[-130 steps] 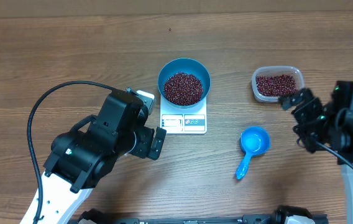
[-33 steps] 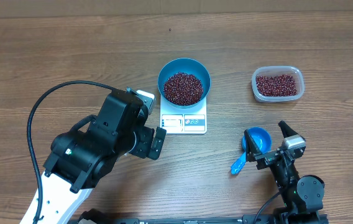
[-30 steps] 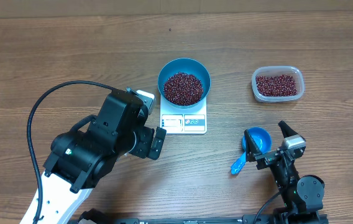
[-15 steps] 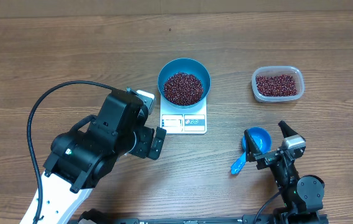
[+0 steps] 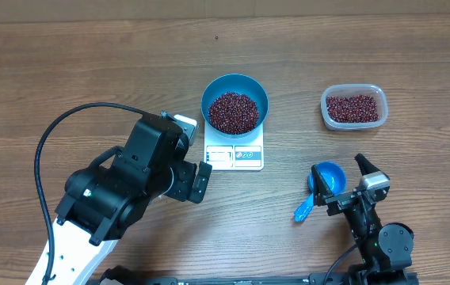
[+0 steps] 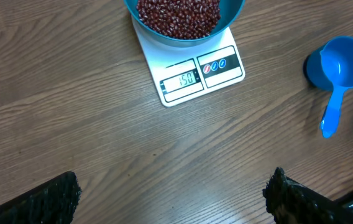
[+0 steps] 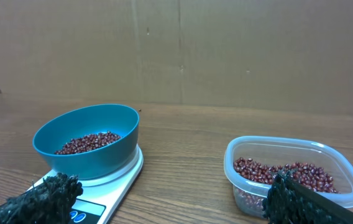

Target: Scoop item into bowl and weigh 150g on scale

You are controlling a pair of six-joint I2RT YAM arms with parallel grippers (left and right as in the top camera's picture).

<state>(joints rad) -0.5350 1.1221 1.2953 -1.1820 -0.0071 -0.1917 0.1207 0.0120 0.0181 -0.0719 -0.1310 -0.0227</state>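
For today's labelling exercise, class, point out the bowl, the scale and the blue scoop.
bowl (image 5: 234, 83), overhead view, bare inner wall
scale (image 6: 187, 79), left wrist view, display window
blue scoop (image 6: 344, 62), left wrist view, inside of its cup

The scale shows 150 on its display.

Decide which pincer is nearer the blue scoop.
Right. The right pincer sits open close beside the scoop; the left pincer is well away, on the other side of the scale.
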